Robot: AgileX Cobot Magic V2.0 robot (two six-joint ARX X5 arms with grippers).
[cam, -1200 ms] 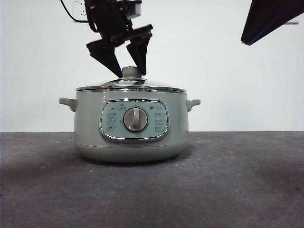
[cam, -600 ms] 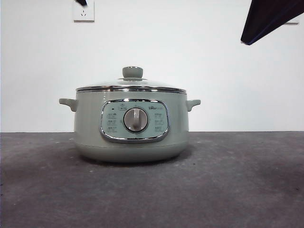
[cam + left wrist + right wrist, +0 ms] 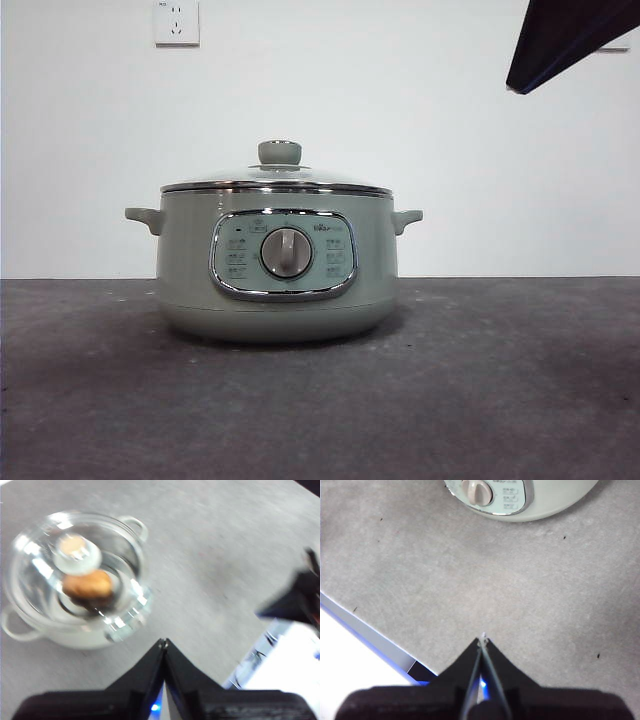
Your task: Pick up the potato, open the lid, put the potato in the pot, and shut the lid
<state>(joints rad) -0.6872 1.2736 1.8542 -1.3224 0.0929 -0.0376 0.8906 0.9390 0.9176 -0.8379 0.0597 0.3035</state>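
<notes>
Potato (image 3: 87, 585) apparently inside pot (image 3: 275, 265), lid (image 3: 277, 180) on; left gripper (image 3: 164, 642) gone, both jaws closed.

You can see the pot (image 3: 276, 262) standing upright on the worktop (image 3: 500, 400). It is round and pale green, with 2 small handles and a grey dial facing you. The lid (image 3: 277, 180) sits flat on top, closed, its green knob pointing up. Through the clear glass you see the orange-brown potato (image 3: 88, 586) lying inside.
</notes>
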